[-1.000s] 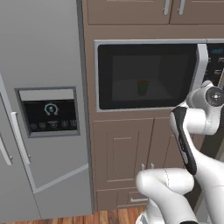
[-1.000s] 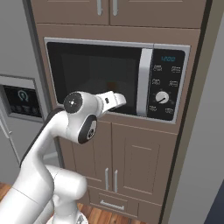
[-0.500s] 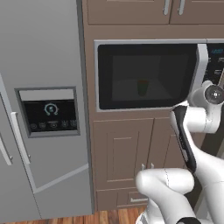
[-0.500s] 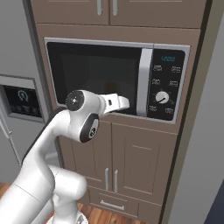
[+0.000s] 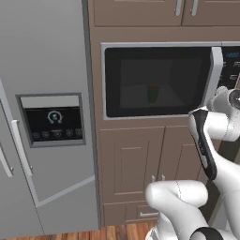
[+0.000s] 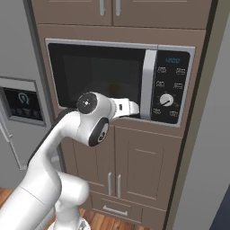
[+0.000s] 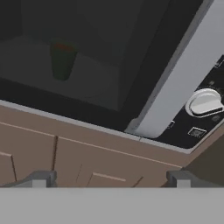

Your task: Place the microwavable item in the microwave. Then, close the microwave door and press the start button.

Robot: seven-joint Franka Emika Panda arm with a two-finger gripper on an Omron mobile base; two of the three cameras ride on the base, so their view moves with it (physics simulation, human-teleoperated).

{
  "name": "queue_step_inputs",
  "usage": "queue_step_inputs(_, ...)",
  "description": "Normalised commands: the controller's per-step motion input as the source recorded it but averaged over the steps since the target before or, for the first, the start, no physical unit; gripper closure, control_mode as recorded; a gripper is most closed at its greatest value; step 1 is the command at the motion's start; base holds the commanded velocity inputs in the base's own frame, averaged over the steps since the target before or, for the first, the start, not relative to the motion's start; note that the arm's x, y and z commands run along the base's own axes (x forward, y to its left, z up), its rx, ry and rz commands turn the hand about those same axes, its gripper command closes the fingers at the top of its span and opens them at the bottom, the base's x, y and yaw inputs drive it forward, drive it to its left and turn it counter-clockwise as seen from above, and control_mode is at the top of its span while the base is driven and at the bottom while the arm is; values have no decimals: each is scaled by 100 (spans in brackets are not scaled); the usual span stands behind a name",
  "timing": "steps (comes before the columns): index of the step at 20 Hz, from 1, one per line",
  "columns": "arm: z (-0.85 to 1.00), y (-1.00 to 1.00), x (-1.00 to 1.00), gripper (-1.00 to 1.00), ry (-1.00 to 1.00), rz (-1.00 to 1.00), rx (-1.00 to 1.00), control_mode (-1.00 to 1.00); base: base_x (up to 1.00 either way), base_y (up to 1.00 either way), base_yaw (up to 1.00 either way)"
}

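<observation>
The microwave (image 5: 159, 47) is built into the cabinets, and the microwave door (image 5: 157, 82) is shut. Through its dark glass the microwavable item (image 5: 153, 93), a green cup, stands inside; the hand view shows it dimly (image 7: 62, 61). My gripper (image 6: 134, 108) is open and empty, just in front of the door's lower right corner, beside the silver handle (image 6: 148, 83). In the hand view my gripper (image 7: 111, 179) points at the cabinet front just below the door. The black control panel (image 6: 173, 90) with its white knob (image 6: 166, 99) lies just right of the gripper.
A grey fridge with a dispenser (image 5: 51, 122) stands left of the microwave. Brown cabinet doors (image 5: 136, 168) lie below and more above. A grey wall (image 6: 211, 134) closes in on the right, close to the control panel.
My gripper has slid to the right along the bottom of the door, toward the handle and control panel. The door and cup have not moved.
</observation>
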Motion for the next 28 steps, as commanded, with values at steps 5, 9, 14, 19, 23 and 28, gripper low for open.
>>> queue_step_inputs(5, 0, -16, 0, -100, 0, 0, 7, -100, 0, 0, 0)
queue_step_inputs(9, 0, -18, 0, -100, 0, 0, 7, -100, 0, 0, 0)
queue_step_inputs(14, 0, -18, 0, -100, 0, 0, 7, -100, 0, 0, 0)
queue_step_inputs(19, 0, -16, 1, -100, -6, 1, 3, -100, 0, 0, 0)
queue_step_inputs(23, -6, -3, 0, -100, -21, 13, 0, -100, 0, 0, 0)
queue_step_inputs(28, -26, 0, 0, -100, -24, 18, 0, -100, 0, 0, 0)
